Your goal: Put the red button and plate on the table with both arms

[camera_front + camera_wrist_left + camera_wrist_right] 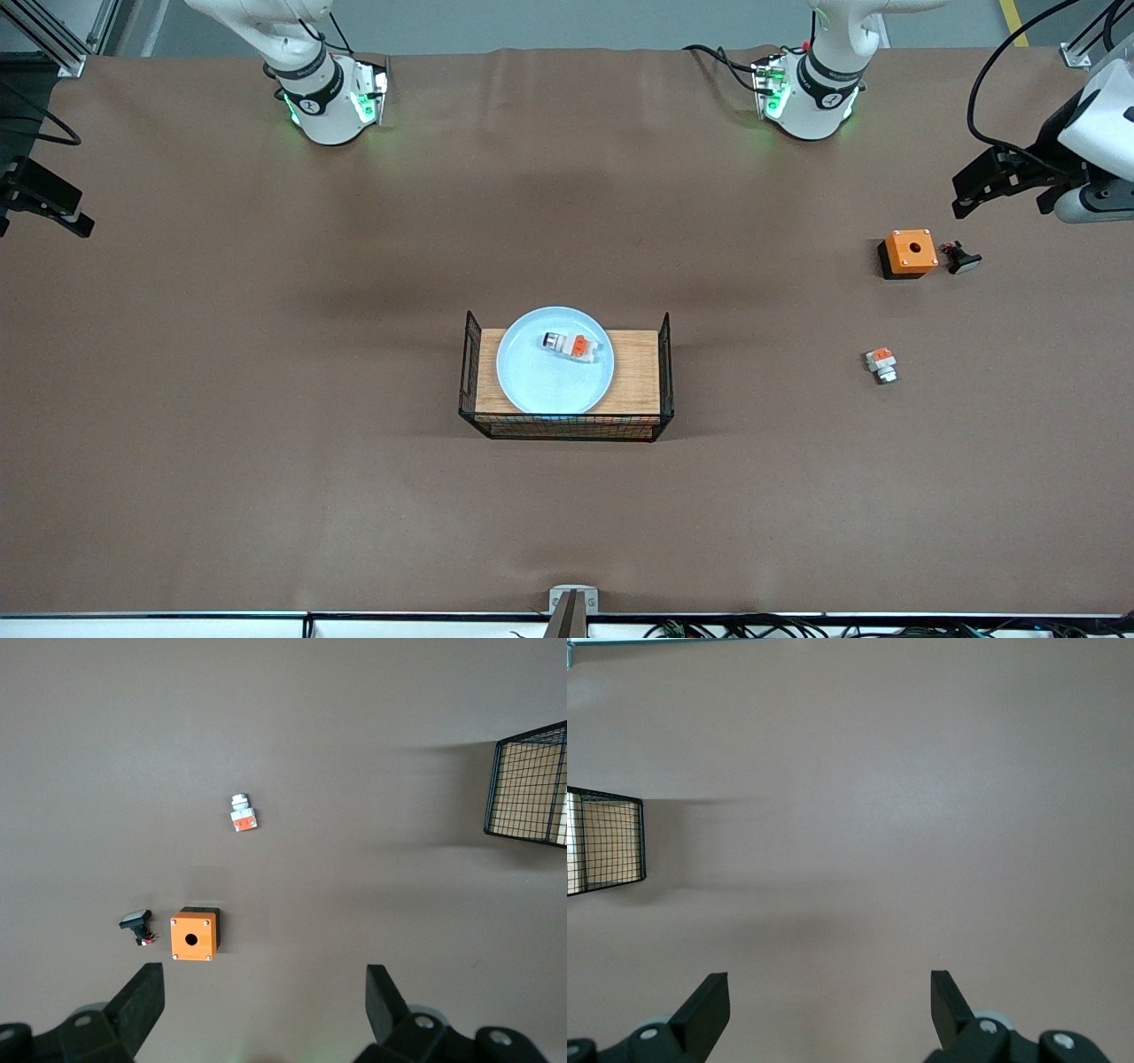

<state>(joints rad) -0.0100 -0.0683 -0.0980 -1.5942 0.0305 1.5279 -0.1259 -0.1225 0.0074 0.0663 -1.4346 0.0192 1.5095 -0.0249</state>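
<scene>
The pale blue plate (540, 381) rests on the wood floor of a black wire crate (567, 430) at the middle of the brown table (266, 354). On the plate lies the red button (571, 346), a white part with an orange-red block and a silver end. My left gripper (979, 190) (264, 979) hangs open and empty over the table's left-arm end, close to the orange box. My right gripper (53, 213) (828, 983) hangs open and empty over bare table at the right arm's end. Both are well away from the crate.
An orange box with a hole (910, 252) (193, 935) and a small black part (961, 259) (135, 923) lie at the left arm's end. A stubby white-and-orange part (881, 363) (242, 813) lies nearer the front camera. Each wrist view shows a crate end (532, 784) (602, 842).
</scene>
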